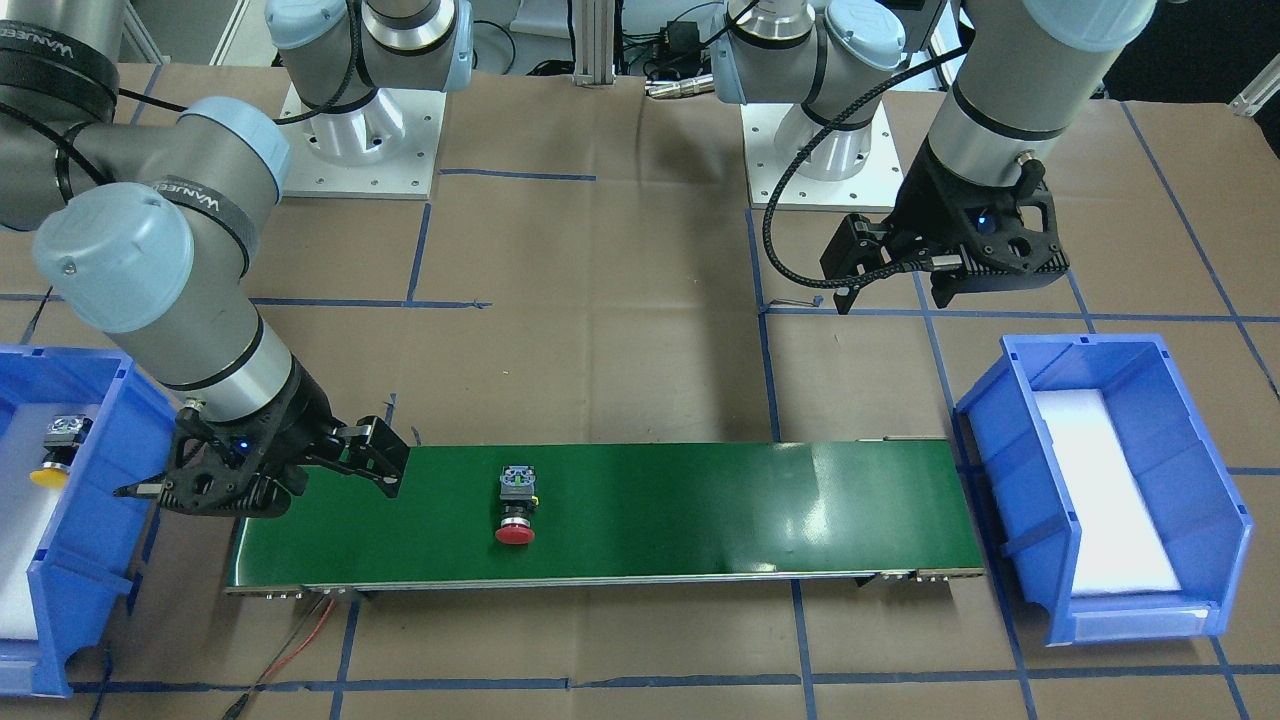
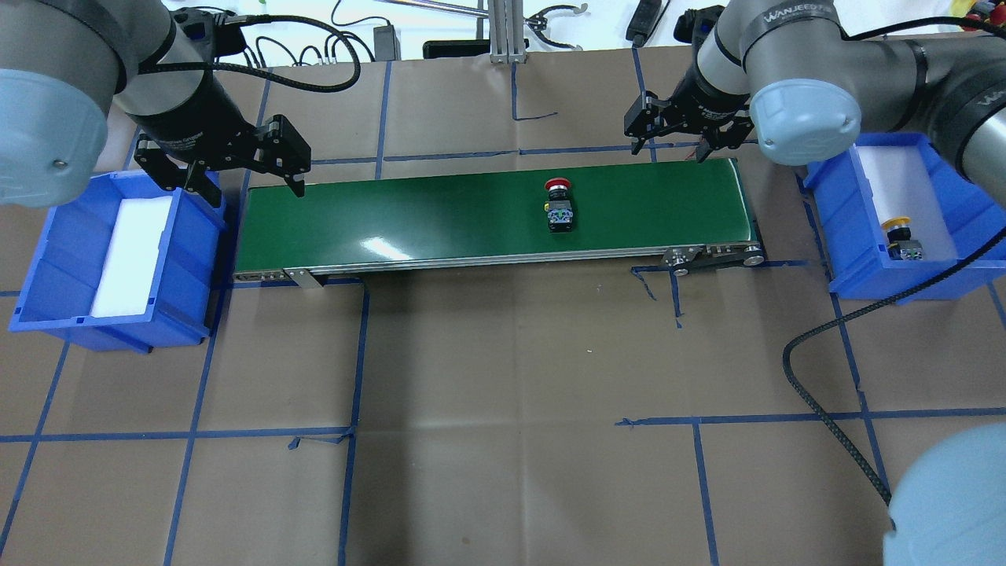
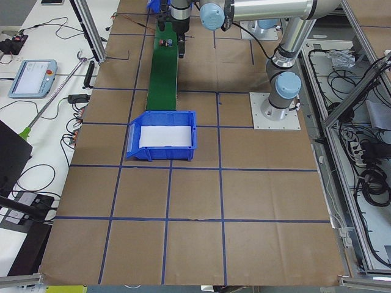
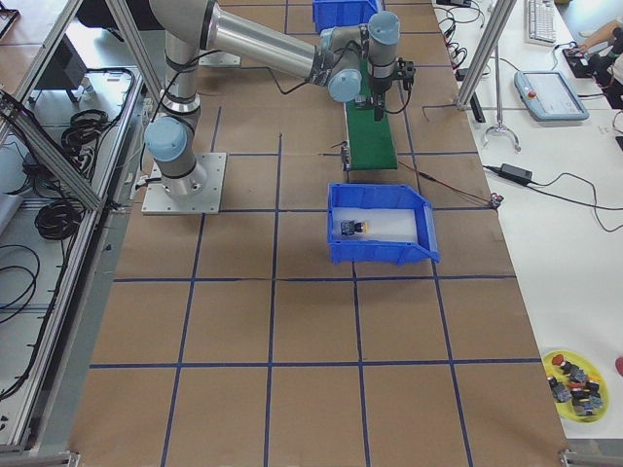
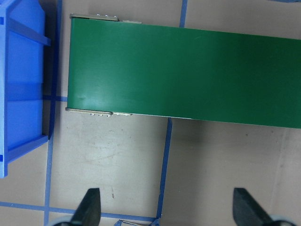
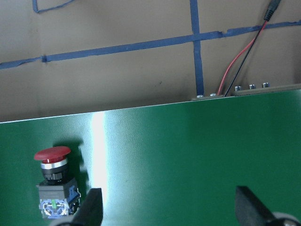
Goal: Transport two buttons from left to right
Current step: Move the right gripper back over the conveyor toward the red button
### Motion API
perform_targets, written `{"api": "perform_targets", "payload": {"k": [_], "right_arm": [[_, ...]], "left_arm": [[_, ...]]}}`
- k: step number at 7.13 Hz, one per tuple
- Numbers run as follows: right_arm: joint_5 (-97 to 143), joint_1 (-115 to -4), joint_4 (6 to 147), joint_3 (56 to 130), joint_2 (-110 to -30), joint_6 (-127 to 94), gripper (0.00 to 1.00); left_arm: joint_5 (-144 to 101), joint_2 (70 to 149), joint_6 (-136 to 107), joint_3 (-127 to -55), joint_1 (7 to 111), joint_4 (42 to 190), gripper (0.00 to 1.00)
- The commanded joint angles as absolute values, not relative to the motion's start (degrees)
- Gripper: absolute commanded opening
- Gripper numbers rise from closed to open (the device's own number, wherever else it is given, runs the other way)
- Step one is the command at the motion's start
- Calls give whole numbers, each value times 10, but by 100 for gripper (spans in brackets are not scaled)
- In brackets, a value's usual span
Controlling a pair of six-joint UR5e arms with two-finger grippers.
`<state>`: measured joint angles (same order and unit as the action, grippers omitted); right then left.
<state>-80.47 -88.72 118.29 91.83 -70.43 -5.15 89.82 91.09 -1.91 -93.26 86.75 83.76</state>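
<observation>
A red-capped button lies on its side on the green conveyor belt, right of its middle in the overhead view. The yellow-capped button lies in the blue bin at the belt's right end. My right gripper is open above the belt's far right edge. In its wrist view the red button sits beside one fingertip. My left gripper is open and empty over the table beside the belt's left end.
A blue bin with a white foam liner stands at the belt's left end with no button in it. Red and black wires run from the belt's right end. A yellow dish with several parts sits far off.
</observation>
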Motion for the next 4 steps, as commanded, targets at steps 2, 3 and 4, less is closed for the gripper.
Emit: {"api": "perform_targets", "payload": {"k": [2, 3, 4], "right_arm": [[-806, -906, 1182, 922, -690, -71, 100], [-806, -907, 1181, 920, -684, -71, 100], [-806, -908, 1182, 918, -678, -73, 100]], "left_arm": [[897, 911, -15, -932, 867, 838, 100], [896, 911, -15, -933, 867, 838, 100], [897, 911, -15, -932, 867, 838, 100]]}}
